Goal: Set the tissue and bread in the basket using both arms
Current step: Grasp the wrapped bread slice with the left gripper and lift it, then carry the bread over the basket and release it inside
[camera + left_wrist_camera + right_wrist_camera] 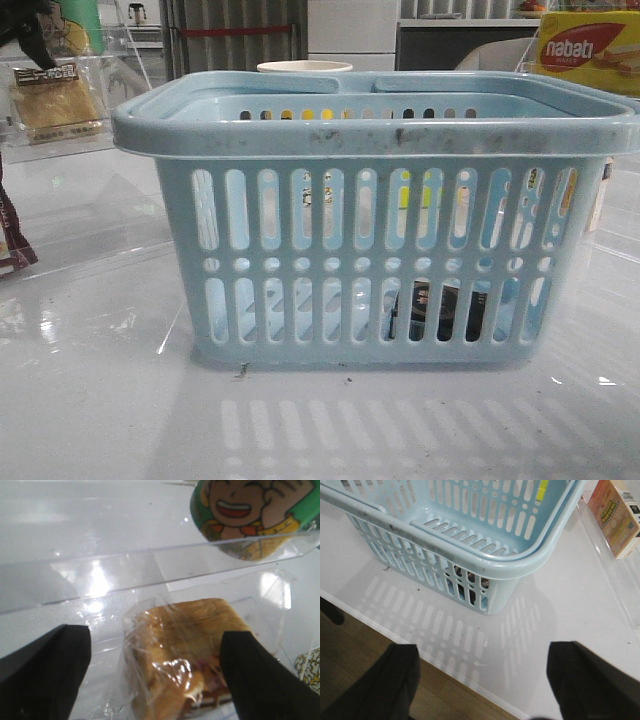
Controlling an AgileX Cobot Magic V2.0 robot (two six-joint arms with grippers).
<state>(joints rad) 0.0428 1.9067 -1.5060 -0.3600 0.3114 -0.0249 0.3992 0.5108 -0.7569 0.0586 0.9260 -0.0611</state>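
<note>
The light-blue basket (380, 230) fills the middle of the front view and also shows in the right wrist view as the basket (470, 540). Through its lower slots I see the black tissue (440, 312) lying on the basket floor near the right end, and it appears as a dark patch, the tissue (470, 582), from the right wrist. The bread (55, 100) lies at the far left in front of a clear panel. My left gripper (157, 680) is open with the bread (185, 645) between its fingers, apart from both. My right gripper (482, 680) is open and empty over the table's front edge.
A clear acrylic wall (150, 570) runs beside the bread, with a green cartoon cup (255, 515) behind it. A dark snack bag (12, 245) sits at the left edge and a nabati box (585, 50) far right. A white cup (305, 67) stands behind the basket.
</note>
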